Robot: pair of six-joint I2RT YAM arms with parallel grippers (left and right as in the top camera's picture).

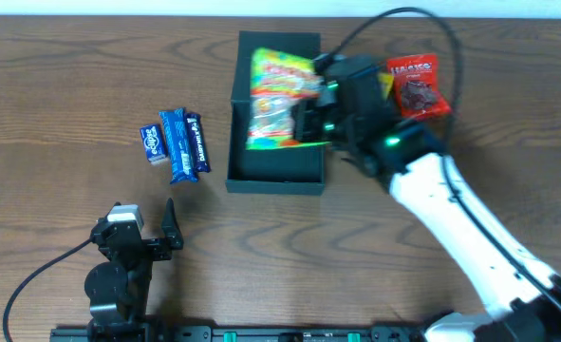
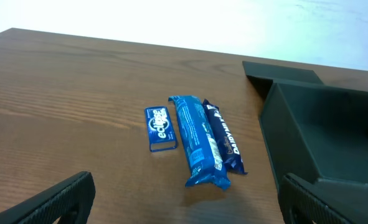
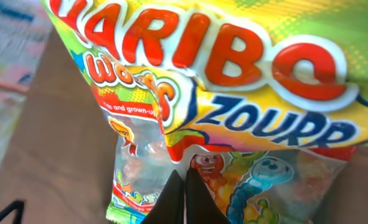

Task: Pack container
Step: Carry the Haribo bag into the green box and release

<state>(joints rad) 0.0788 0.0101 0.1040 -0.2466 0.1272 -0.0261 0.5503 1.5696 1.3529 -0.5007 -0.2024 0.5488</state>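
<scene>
The dark green container (image 1: 275,180) stands open at the table's middle, lid flap at its far end; its near wall also shows in the left wrist view (image 2: 320,143). A colourful Haribo bag is held above it. My right gripper (image 1: 308,119) is over the container's right side. In the right wrist view its fingers (image 3: 184,174) are pressed together on the yellow Haribo Zourr bag (image 3: 264,99), which is creased where they pinch it. My left gripper (image 1: 145,214) is open and empty near the front edge (image 2: 187,199).
Two blue snack bars (image 1: 187,144) and a small blue packet (image 1: 151,142) lie left of the container; they also show in the left wrist view (image 2: 199,140). A red snack packet (image 1: 418,85) lies right of the container, behind my right arm.
</scene>
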